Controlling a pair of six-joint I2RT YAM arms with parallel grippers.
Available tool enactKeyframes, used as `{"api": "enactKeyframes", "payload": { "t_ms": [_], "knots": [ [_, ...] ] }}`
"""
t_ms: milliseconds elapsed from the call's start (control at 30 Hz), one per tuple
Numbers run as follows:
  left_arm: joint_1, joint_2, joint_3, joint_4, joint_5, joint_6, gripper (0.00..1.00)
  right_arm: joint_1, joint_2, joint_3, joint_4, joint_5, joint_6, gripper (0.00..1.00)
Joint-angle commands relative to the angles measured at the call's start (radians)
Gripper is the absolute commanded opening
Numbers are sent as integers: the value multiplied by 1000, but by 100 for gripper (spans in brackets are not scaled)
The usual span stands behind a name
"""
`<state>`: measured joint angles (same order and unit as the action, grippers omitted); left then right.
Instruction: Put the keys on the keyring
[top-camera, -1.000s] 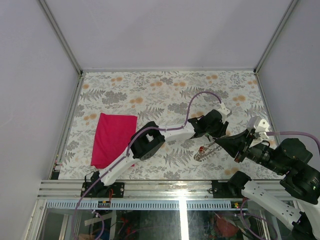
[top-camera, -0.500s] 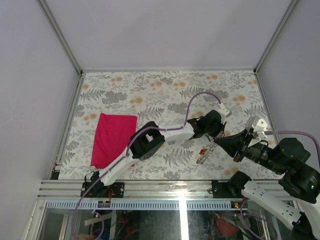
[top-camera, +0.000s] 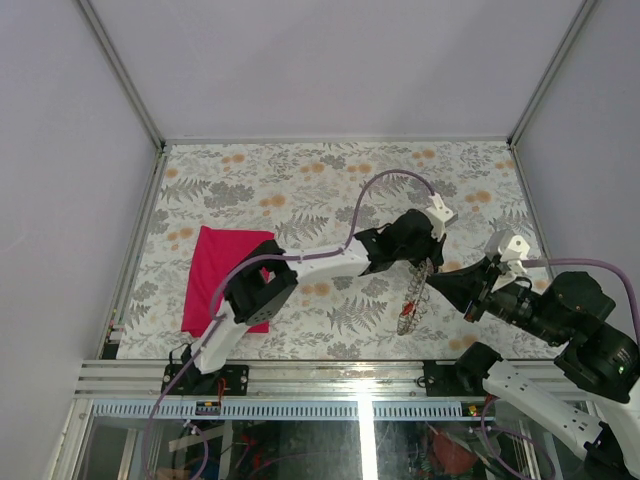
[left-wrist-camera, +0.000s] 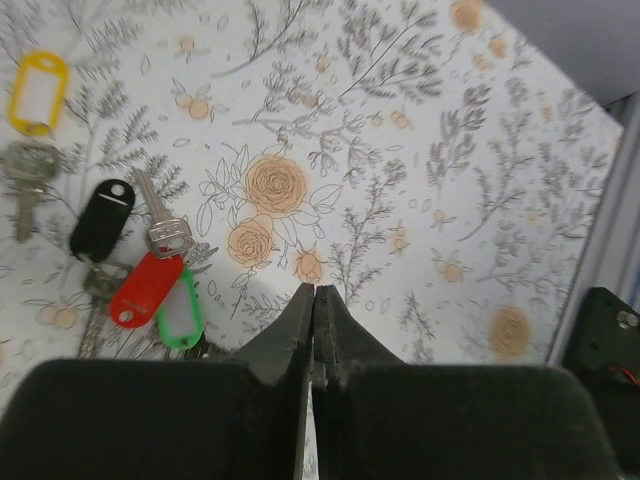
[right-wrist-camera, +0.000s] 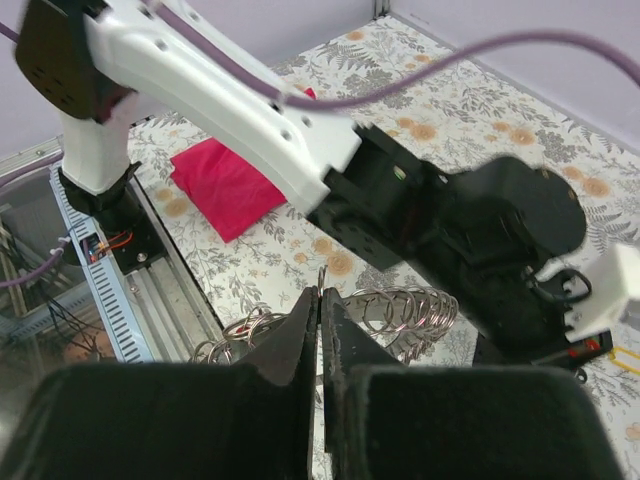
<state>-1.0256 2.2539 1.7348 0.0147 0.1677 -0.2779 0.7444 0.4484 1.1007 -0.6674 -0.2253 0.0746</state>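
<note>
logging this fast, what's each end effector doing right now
left end effector: closed, contents unclear
right end effector: closed on keyring

The keys (left-wrist-camera: 145, 290) have glossy plastic tags; the keyring (right-wrist-camera: 410, 310) is shiny metal; the cloth (top-camera: 225, 275) matt.

The left gripper (left-wrist-camera: 314, 292), its jaws partly apart a second ago, has closed them tip to tip. The left arm has swung: its elbow (top-camera: 255, 295) has shifted left to the near right corner of the magenta cloth (top-camera: 225, 275). Its wrist has drawn a little farther away and left, so the purple cable (top-camera: 385, 180) now arches higher toward the far side. The keyring (top-camera: 411, 295), earlier a short bunched clump at the tip of the right gripper (right-wrist-camera: 320, 292), is now a longer, thinner strand running from beside the left wrist toward the near edge. The right gripper has edged slightly left and far.
</note>
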Motion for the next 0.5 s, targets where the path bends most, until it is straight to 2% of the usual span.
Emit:
{"api": "enactKeyframes", "payload": {
  "t_ms": [0,467],
  "knots": [
    [6,-173,-76,69,-30,69,0,0,-3,61,36,12,-48,0],
    [9,-667,-452,54,-64,228,0,0,-91,22,136,-78,-111,0]
  ]
}}
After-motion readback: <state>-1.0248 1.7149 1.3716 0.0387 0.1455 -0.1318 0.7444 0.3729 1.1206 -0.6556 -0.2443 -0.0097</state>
